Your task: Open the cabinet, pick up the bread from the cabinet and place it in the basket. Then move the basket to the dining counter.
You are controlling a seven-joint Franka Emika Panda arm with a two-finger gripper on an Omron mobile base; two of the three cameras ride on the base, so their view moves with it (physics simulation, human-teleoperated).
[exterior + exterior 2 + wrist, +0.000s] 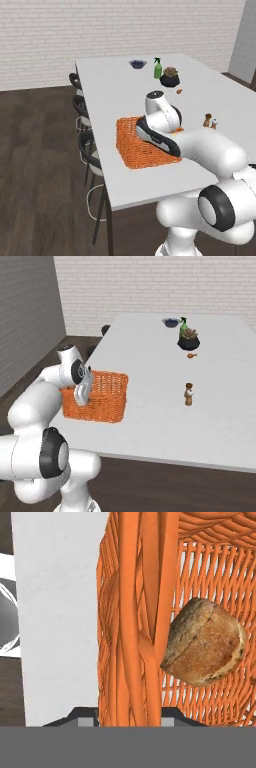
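- Bread (pixel 205 643): small rounded golden-brown loaf with a speckled crust, lying inside the orange woven rectangular basket (pixel 135 150), against the mesh of its interior.
- Basket position: resting on the long white flat-topped counter (pixel 115 90), near the counter's near end and close to the edge that faces the stools.
- Pincer (pixel 129 714): clenched on the basket's thick woven rim; in the hand view the rim strands run straight up from between the two dark tips, with the bread just inside the wall beside them.
- Arm: the white arm reaches over the basket, and the hand sits at the basket's wall on the side nearest the robot, as the right base view shows.
- Counter, middle: two small brown-and-white shakers (pixel 189 394) stand together, well apart from the basket.
- Counter, far end: a dark round pot holding a plant (pixel 188 341), a green spray bottle (pixel 157 68) just behind it, and a small dark blue bowl (pixel 137 63) beyond.
- Beside the counter: black round stools (pixel 87 145) stand in a row on the dark wooden floor (pixel 40 165).
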